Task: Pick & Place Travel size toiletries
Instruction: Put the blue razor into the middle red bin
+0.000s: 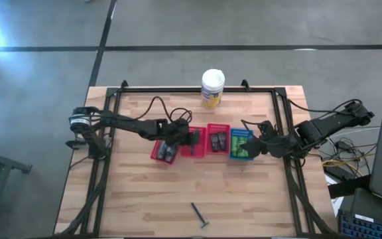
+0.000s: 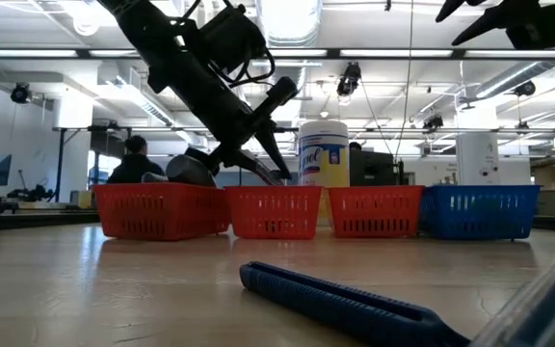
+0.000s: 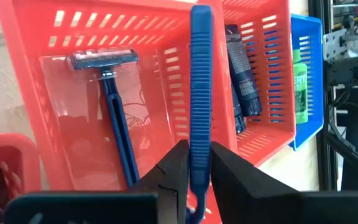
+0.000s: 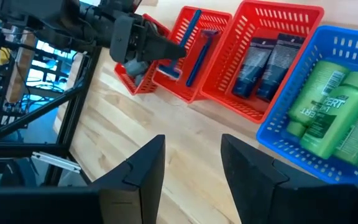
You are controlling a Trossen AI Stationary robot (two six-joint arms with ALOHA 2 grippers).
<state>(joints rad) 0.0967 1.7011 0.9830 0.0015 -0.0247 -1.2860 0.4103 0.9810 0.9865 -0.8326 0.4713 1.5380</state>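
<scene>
Your left gripper (image 3: 194, 163) is clenched on the handle of a blue razor (image 3: 200, 81), directly above the second red basket (image 3: 30, 37). The razor's long axis runs straight out from the fingers, parallel to a second razor (image 3: 114, 118) lying inside. The right gripper (image 4: 191, 163), fingers apart and empty, hangs beside the blue basket (image 4: 303, 143).

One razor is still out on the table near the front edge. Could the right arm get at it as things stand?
Probably yes. The right gripper hangs open and empty beside the blue basket, and bare wood lies between it and the razor. The left gripper, shut on another razor, is busy over the red baskets.
</scene>
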